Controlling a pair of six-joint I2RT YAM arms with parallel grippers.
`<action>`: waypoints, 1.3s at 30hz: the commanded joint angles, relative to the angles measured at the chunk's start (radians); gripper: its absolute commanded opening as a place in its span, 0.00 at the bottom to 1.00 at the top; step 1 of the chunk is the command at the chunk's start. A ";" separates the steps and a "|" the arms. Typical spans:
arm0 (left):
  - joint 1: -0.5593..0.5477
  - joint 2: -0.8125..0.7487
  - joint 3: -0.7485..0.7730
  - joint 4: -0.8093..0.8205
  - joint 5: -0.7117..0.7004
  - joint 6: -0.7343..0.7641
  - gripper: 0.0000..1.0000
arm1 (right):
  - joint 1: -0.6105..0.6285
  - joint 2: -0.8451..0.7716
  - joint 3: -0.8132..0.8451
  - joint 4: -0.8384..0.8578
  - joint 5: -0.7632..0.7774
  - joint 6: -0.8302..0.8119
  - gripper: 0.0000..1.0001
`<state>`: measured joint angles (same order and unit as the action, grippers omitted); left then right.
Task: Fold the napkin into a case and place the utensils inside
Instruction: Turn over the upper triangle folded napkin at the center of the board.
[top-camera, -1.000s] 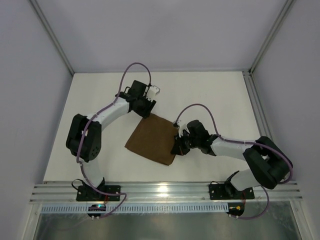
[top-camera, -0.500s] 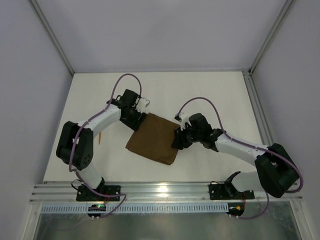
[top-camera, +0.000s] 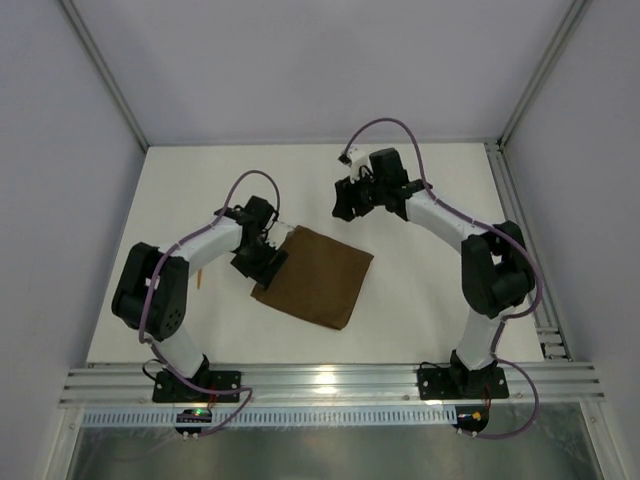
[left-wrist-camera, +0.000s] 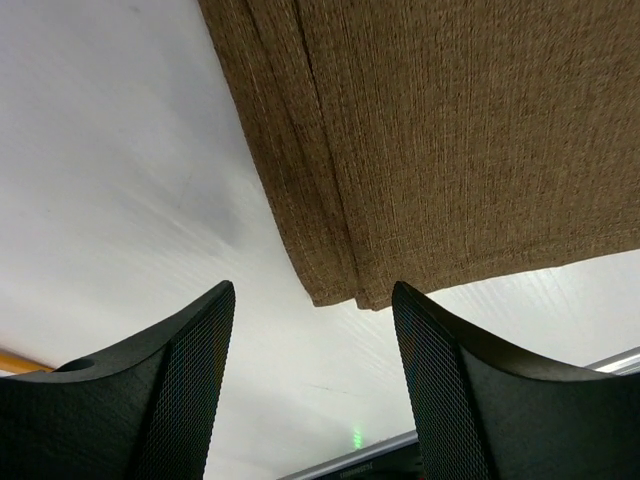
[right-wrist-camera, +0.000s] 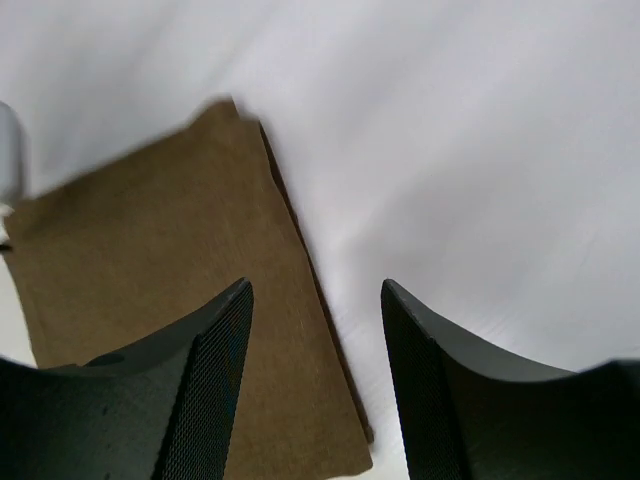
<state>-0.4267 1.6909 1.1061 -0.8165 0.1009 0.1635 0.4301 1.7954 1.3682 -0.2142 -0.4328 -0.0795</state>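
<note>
The white tabletop (top-camera: 440, 290) is flat and smooth; pale grey walls (top-camera: 320, 70) stand on three sides of it; a shiny metal rail (top-camera: 330, 385) runs along its near edge; a tiny green light (top-camera: 197, 411) glows on the tabletop just by the rail.

The napkin (top-camera: 315, 280) is coarse, matt woven cloth, the table (top-camera: 430, 290) smooth and faintly glossy, the pads (left-wrist-camera: 190, 400) of the left gripper (left-wrist-camera: 313, 290) finely cross-hatched black.

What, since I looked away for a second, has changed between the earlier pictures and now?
The right gripper let go of the right edge of the napkin, opened its jaws and swung away toward the far side of the table. The left gripper slid from the napkin's far corner down along its left edge, jaws open, holding nothing. The napkin stayed folded, in the same place.
</note>
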 joint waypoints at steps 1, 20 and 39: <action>0.000 -0.025 -0.020 -0.010 0.003 -0.001 0.66 | 0.007 0.053 -0.035 -0.179 0.026 -0.071 0.58; 0.077 -0.115 0.006 -0.024 -0.023 0.041 0.66 | 0.039 -0.122 -0.376 -0.189 0.032 0.143 0.06; 0.088 -0.093 0.028 -0.098 0.048 0.113 0.66 | 0.312 -0.545 -0.720 -0.066 0.113 0.476 0.55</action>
<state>-0.3454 1.6016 1.1015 -0.8997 0.1188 0.2474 0.7551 1.3190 0.5316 -0.1558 -0.4179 0.4480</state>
